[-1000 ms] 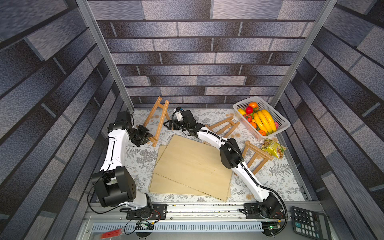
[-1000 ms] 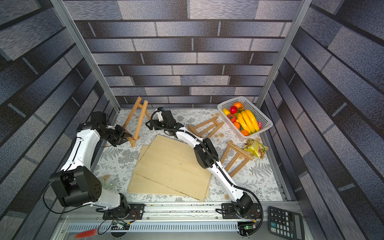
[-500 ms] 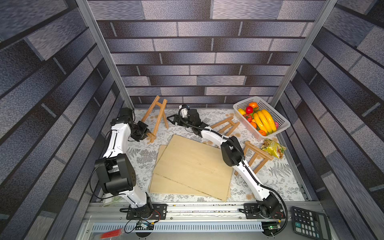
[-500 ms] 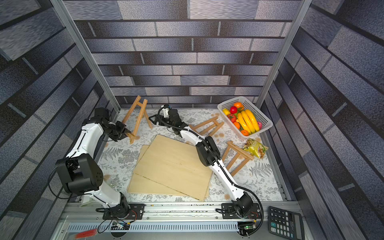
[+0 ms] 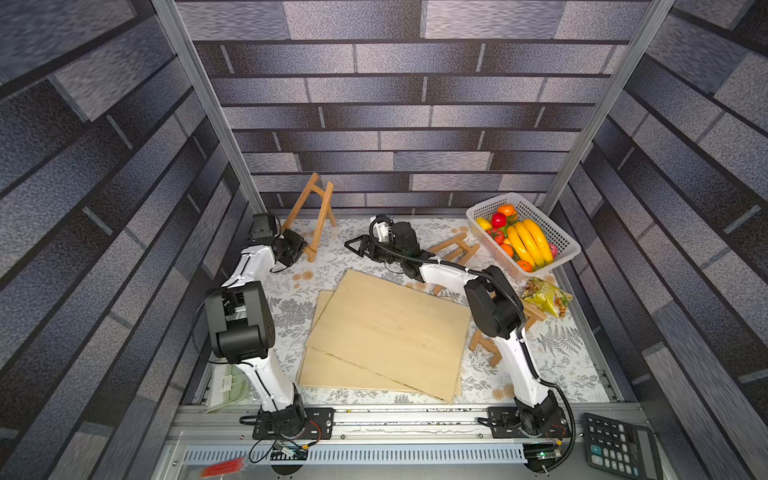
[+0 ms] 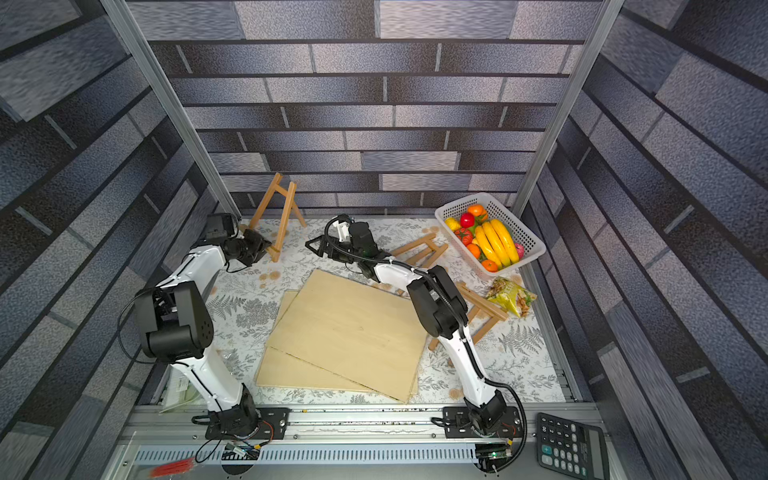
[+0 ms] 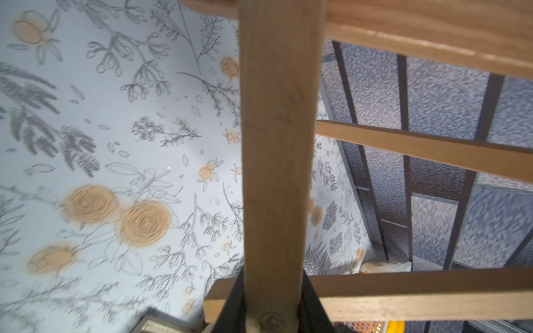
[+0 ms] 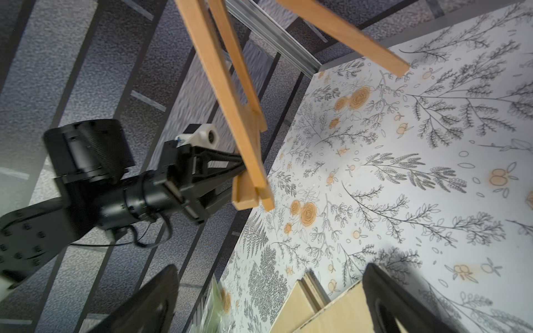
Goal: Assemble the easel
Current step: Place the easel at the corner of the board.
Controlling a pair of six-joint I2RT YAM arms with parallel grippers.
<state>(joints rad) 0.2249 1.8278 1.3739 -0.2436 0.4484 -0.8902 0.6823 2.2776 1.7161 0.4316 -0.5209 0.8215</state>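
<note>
In both top views, the easel [image 5: 316, 208] [image 6: 279, 207] is upright in the far left corner of the table, just in front of the back wall [image 5: 374, 166], with its legs spread in an A. The left gripper [image 5: 306, 249] [image 6: 267, 247] is clamped on the lower crossbar between the front legs, so the rest of the frame rises up and away from the jaws. The right gripper [image 5: 356, 246] [image 6: 316, 246] hangs near the middle of the far side, jaws spread wide and empty. It points toward the easel but is clearly apart from it. Two plywood sheets [image 5: 386, 332] lie stacked in the centre. Another easel [image 5: 454, 250] lies flat behind the right arm, near a basket [image 5: 559, 239] of fruit.

In the left wrist view, the gripped crossbar runs straight out from the left gripper [image 7: 272, 307]. A dark finger [image 7: 233, 305] presses each side of the wood, near where a front leg crosses it. The flowered cloth [image 7: 101, 129] lies below.

In the right wrist view, the easel [image 8: 227, 109] slants across the frame, its lower crossbar pinched in the left gripper [image 8: 235, 170]. Its rear leg [image 8: 360, 43] swings free, the end clear of the cloth. I cannot tell whether the front feet touch the table. The right gripper's own fingers [image 8: 150, 302] stand far apart with nothing between them, well short of the easel.
</note>
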